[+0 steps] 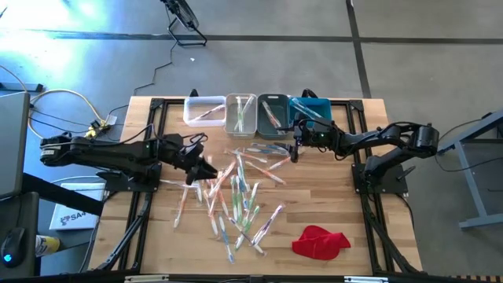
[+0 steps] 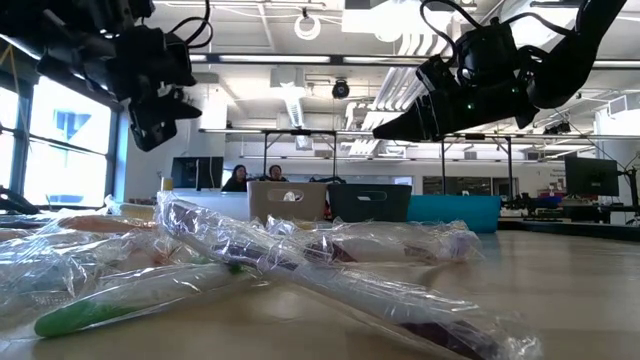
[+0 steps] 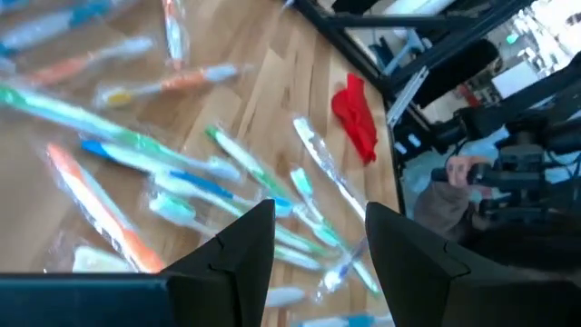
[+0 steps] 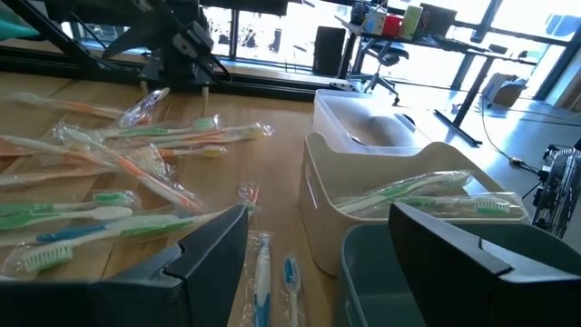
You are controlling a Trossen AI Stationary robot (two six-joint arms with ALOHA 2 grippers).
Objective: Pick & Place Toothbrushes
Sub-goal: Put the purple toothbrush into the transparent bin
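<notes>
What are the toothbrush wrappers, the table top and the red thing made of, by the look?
Toothbrush wrappers: thin clear plastic film, likely; glossy, crinkled, with glints.
Table top: wood, probably butcher-block; visible plank seams and grain, low sheen.
Red cloth: soft fabric; matte, rumpled folds.

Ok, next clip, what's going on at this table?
A two-armed robot is sorting wrapped toothbrushes from a loose pile on the wooden table into four small bins along the far edge; several bins already hold some. The left gripper hovers open over the pile's left side, holding nothing. The right gripper hangs open near the bins, also holding nothing. A red cloth lies apart at the near right.
</notes>
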